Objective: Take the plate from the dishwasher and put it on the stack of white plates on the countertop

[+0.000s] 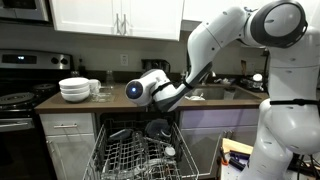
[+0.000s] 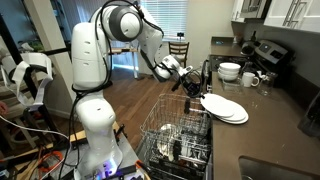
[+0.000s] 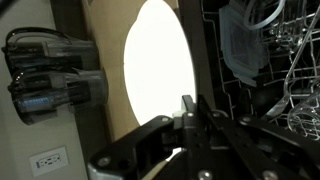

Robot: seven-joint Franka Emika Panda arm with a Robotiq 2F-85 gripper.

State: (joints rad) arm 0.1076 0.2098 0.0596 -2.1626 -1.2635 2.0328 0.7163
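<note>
My gripper (image 3: 188,108) is shut on the rim of the white plate (image 3: 158,60), which shows as a bright oval stretching away from the fingertips. In an exterior view the gripper (image 2: 192,84) holds the plate (image 2: 213,102) slightly tilted, right over the low stack of white plates (image 2: 232,113) on the dark countertop (image 2: 270,125). I cannot tell whether it touches the stack. From the front, the gripper (image 1: 137,90) hangs at counter height above the open dishwasher (image 1: 140,155), whose wire rack (image 2: 175,135) is pulled out.
A pile of deep white bowls (image 1: 75,90) and mugs (image 1: 95,87) stand on the counter by the stove (image 1: 18,100). A grey appliance (image 3: 50,75) sits beside the plate. More dishes remain in the rack (image 3: 270,60). The sink (image 1: 215,92) lies near the arm's base.
</note>
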